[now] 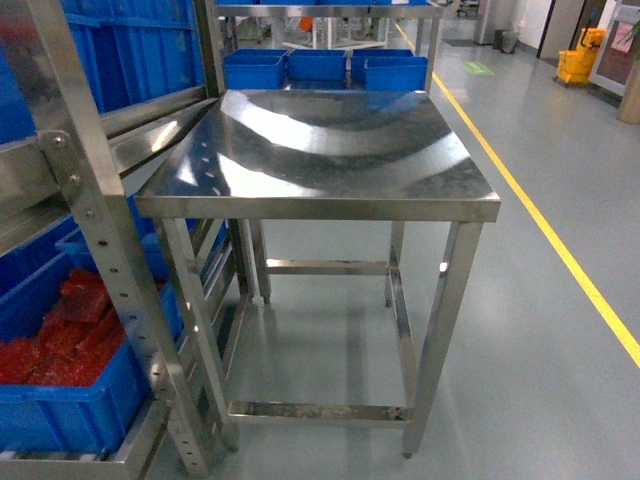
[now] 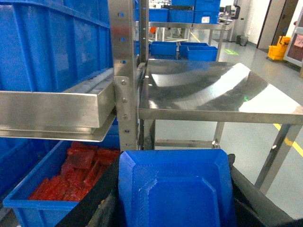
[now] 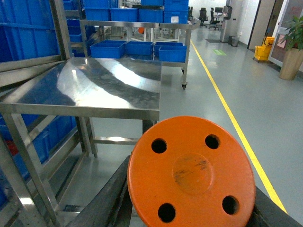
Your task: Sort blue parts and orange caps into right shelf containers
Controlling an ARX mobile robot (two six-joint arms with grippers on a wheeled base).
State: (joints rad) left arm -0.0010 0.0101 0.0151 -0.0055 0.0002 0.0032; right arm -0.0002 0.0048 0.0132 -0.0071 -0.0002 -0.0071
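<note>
The left gripper (image 2: 175, 208) is clamped on a blue part (image 2: 175, 189), a flat moulded piece with a stepped face, its dark fingers (image 2: 94, 203) showing on either side of it. Holding it by the edges keeps the broad face clear, so it can drop flat into a bin. Ahead and to the left of this gripper stands the shelf (image 2: 57, 111), whose steel front lip keeps its crates from sliding off the sloped rails. A large blue crate (image 2: 52, 42) sits above that lip, and below it a lower crate (image 2: 28, 208) holds a heap of red pieces.

The right gripper (image 3: 191, 208) is closed on an orange cap (image 3: 191, 172), a round disc with four holes, pinched across its rim so the flat side faces the camera. Straight ahead of it and slightly left is the steel counter (image 3: 94, 90).

In the head view neither gripper shows; the counter (image 1: 320, 150) fills the middle and the shelf post (image 1: 90, 200) stands to the left. Both pieces seem ready for sorting, though which crate takes which cannot be told from here.
</note>
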